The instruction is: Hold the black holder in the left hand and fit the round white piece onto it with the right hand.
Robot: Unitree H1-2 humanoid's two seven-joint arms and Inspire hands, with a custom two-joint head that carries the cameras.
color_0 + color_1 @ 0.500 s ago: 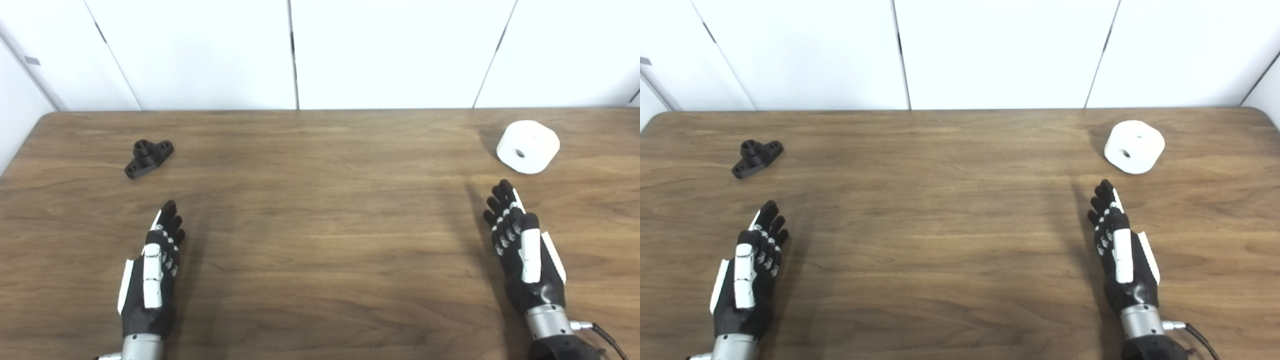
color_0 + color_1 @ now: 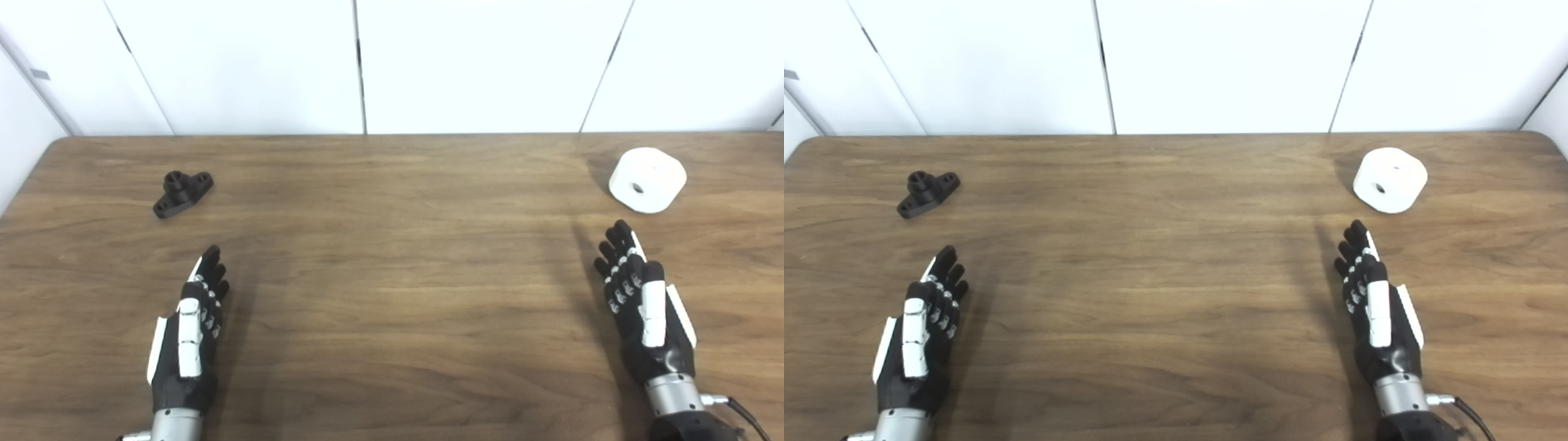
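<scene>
The black holder (image 2: 182, 193), a small flanged piece with a short upright stub, lies on the wooden table (image 2: 392, 263) at the far left. The round white piece (image 2: 647, 179), with a small hole in its face, rests at the far right. My left hand (image 2: 190, 331) hovers open, fingers stretched forward, well short of the holder and holding nothing. My right hand (image 2: 643, 303) is open too, its fingertips a short way in front of the white piece without touching it.
White wall panels (image 2: 392, 61) stand behind the table's far edge. The table's rounded left corner (image 2: 58, 144) shows at the back left. Nothing else lies on the wood between the two hands.
Both hands have drifted very slightly; the holder and white piece have not moved.
</scene>
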